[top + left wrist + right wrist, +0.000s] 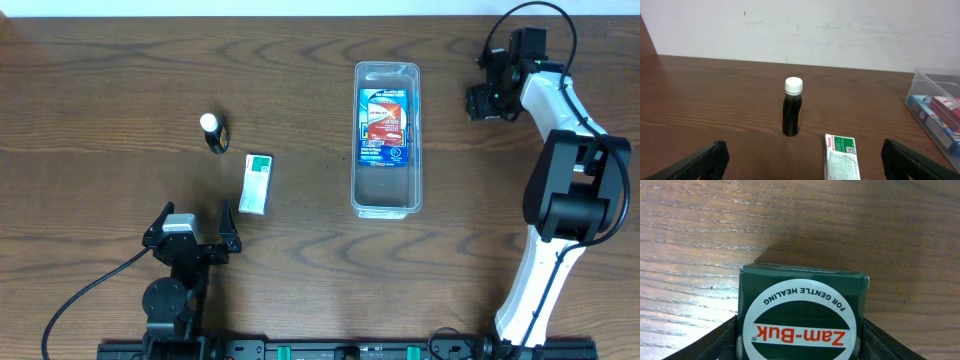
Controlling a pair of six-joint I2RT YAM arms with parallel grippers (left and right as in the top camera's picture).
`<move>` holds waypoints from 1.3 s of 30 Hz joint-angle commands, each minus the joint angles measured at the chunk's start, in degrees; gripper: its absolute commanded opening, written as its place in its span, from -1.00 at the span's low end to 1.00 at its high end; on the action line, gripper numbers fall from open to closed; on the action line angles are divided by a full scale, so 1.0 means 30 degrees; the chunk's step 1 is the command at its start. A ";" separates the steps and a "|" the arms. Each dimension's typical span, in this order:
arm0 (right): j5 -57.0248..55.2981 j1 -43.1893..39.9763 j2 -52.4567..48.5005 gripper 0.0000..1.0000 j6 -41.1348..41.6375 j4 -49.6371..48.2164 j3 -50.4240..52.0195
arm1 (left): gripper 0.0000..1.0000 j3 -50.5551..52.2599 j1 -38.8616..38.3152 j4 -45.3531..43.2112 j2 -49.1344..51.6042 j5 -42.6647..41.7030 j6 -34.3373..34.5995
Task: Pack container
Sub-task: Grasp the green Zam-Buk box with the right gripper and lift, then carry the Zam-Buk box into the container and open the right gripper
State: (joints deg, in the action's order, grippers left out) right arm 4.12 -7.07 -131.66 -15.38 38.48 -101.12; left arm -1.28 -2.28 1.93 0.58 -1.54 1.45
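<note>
Two items of five are packed, by our count: a blue box with a smaller red box on top lies inside the long clear plastic container (pixel 385 195). The container sits on the dark wood-grain table (pixel 100 80) right of centre, its long axis running away from the robot.

Three items are outside.
- A small dark bottle with a white cap (pixel 792 107) stands upright, well left of the container.
- A white-and-green cardboard box (pixel 257 183) lies flat near the bottle, on the robot's side of it, not touching.
- We see nothing touching either one. The left pincer (pixel 195 225) is raised by the robot's base, released, fingers spread wide with nothing between them, facing both.
- A dark green cardboard box with a round white "Zam-Buk" label (pixel 800 315) is between the fingers of the right pincer (pixel 487 100), which is still closing on its two sides in the right wrist view. Wood grain shows beyond it. We cannot tell if it is lifted clear of the table.

From overhead, the right pincer is off to the right of the container's far end, apart from it and not above it.

We judge the task a little under half done, with a third item between the fingers but not delivered. The green box must still go over the container and in; free floor shows at the near end. Then come the bottle and the white-and-green box. We cannot tell whether the bottle fits standing.
</note>
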 commanded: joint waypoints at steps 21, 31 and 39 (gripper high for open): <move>0.1064 -0.0109 0.2157 0.16 0.1049 0.1180 -0.0153 | 0.96 0.0350 0.0095 0.0707 -0.0117 0.0219 -0.0124; 0.5180 0.0831 0.8568 0.16 0.3315 0.5013 -0.0153 | 0.96 0.0350 0.0095 0.0707 -0.0117 0.0219 -0.0124; 0.5217 0.3840 1.1519 0.15 0.5923 0.6747 -0.0153 | 0.96 0.0350 0.0095 0.0707 -0.0117 0.0219 -0.0124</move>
State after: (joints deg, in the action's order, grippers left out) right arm 18.65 0.86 -98.15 -2.81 58.13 -101.19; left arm -1.28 -2.28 1.91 0.58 -1.54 1.45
